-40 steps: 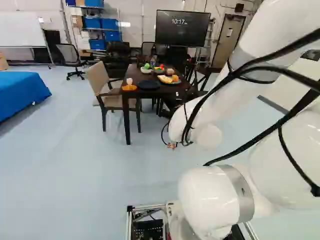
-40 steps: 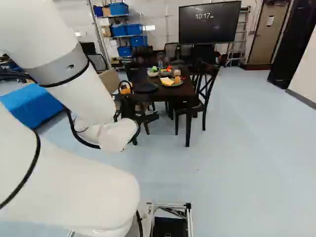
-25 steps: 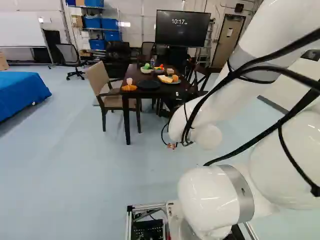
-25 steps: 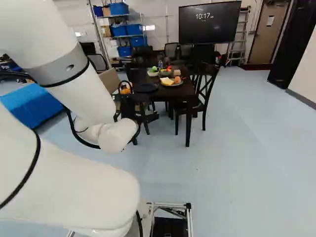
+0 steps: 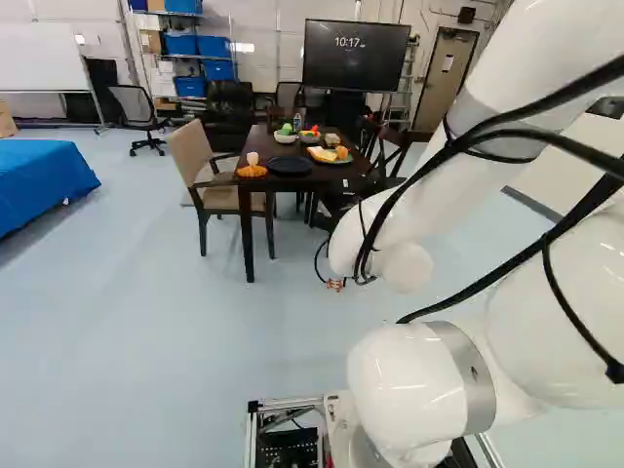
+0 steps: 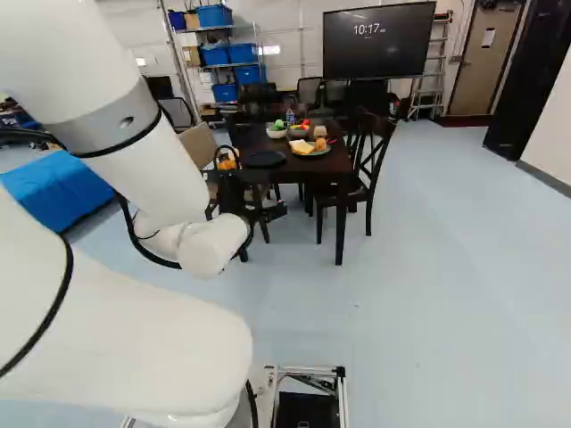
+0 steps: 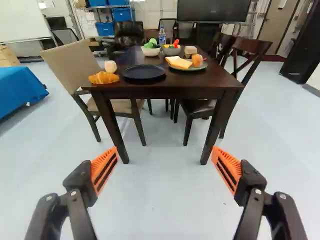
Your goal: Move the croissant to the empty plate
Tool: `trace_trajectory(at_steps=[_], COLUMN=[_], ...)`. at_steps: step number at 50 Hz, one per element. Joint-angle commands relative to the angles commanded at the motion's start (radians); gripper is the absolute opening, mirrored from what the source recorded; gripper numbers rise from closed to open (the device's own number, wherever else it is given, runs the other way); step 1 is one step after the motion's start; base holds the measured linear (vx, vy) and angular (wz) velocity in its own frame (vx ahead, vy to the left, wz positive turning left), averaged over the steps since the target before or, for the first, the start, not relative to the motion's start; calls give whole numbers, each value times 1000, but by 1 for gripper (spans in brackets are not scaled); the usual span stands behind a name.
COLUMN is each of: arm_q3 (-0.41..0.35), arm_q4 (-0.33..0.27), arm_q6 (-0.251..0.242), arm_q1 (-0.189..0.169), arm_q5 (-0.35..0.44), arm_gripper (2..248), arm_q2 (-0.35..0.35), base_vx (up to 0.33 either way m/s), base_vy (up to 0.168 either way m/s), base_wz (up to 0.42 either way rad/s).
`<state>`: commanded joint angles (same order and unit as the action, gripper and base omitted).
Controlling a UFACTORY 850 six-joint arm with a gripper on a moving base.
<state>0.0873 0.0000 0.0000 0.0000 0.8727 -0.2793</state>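
Jaws wide open and empty, approach the worktop [image 7: 180, 82] first — the croissant [image 7: 104, 78] lies near its edge, just beside the dark plate [image 7: 144, 72] — then lower squarely astride the pastry.

In the left base view my own arm [image 5: 419, 214] hides the gripper [image 6: 248, 189] from me. In the wrist view, far ahead of the gripper, the upper part of the big screen [image 7: 212, 11] is cut off, and off to its left the blue cover [image 7: 20, 92] runs out of view. On the table ahead of it, the small things in the grey bowl [image 7: 171, 51] are too small for me to name
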Motion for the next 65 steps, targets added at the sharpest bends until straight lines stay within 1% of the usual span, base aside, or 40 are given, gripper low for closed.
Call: trace_trajectory(at_steps=[27, 65], arm_q3=[0, 0], arm_q4=[0, 0], arm_q6=[0, 0], arm_q1=[0, 0], arm_q5=[0, 0], arm_gripper=[247, 247], arm_q2=[0, 0], base_vx=[13, 128], base_vy=[0, -2], base_wz=[-1, -14])
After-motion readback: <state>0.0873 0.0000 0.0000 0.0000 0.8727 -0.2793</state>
